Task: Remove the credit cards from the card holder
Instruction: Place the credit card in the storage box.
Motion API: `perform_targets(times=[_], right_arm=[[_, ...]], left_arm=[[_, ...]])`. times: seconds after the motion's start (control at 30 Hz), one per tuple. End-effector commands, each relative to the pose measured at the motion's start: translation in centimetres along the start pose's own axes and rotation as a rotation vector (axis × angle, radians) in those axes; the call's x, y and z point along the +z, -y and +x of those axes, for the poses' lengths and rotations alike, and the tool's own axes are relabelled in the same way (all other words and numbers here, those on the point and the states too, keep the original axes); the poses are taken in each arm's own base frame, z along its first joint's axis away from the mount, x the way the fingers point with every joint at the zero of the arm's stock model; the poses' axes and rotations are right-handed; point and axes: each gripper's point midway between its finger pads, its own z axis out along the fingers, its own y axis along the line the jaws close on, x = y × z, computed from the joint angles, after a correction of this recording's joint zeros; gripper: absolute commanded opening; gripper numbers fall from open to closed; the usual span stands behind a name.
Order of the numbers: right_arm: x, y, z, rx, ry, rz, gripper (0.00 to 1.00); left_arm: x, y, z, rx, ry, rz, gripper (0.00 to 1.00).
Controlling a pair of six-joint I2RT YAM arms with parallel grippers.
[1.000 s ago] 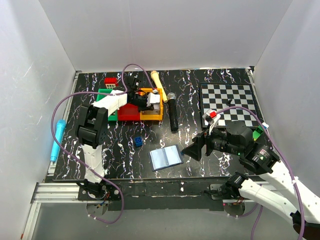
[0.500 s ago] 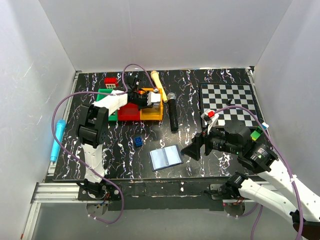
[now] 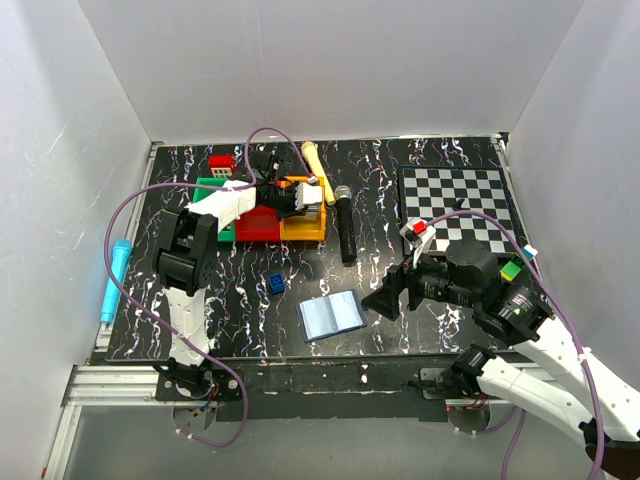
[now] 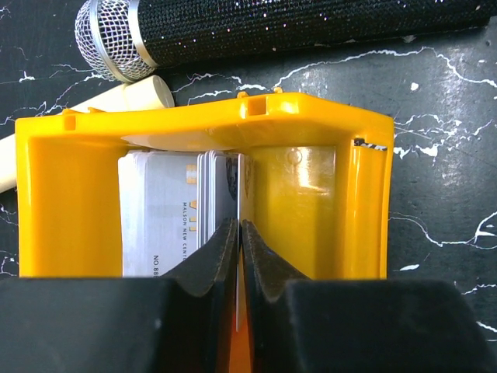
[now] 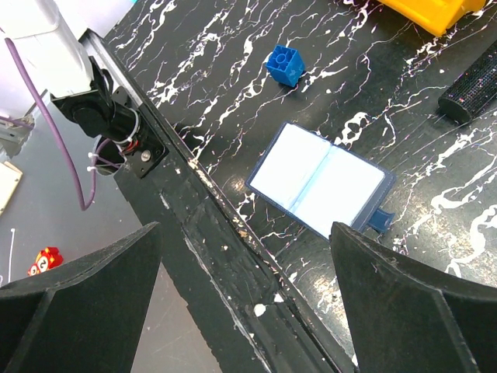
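Note:
The card holder (image 3: pixel 332 316) lies open and flat near the table's front edge, its pale inner faces up; it also shows in the right wrist view (image 5: pixel 318 180). No cards show in it. Several credit cards (image 4: pixel 175 210) stand in a stack inside a yellow bin (image 4: pixel 311 124). My left gripper (image 4: pixel 238 252) is over that bin (image 3: pixel 300 225), shut on one thin credit card held edge-on between its fingers. My right gripper (image 3: pixel 385 298) is open and empty just right of the card holder, and in its own view (image 5: pixel 245 225) it hangs over the table's front edge.
A black microphone (image 3: pixel 344 225) lies right of the yellow bin. A small blue brick (image 3: pixel 275 283) sits left of the card holder. A chessboard (image 3: pixel 458 205) lies at the back right. Red and green bins (image 3: pixel 250 225) adjoin the yellow one. A light blue marker (image 3: pixel 113 275) lies at the left edge.
The right arm has shifted slightly, its open gripper staying beside the card holder. The left gripper stays over the yellow bin.

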Motion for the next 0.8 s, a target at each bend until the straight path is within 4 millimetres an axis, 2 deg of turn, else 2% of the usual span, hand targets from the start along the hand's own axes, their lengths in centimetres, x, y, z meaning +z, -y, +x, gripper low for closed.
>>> perform_targets(times=[0.0,0.43,0.77], right_arm=[[-0.34,-0.68,-1.62,-0.032,0.056,-0.021,0.96],[-0.41,-0.89,-1.67,-0.028,0.058,-0.031,0.96],[-0.26,-0.87,-1.55,-0.027,0.051,-0.033,0.97]], left_arm=[[0.01,-0.34,0.23,0.010,-0.013,-0.013,0.08],[-0.52,-0.54,-0.23,0.023,-0.014,-0.031,0.10],[-0.58,-0.82,-0.43,0.031,-0.026,-0.051,0.16]])
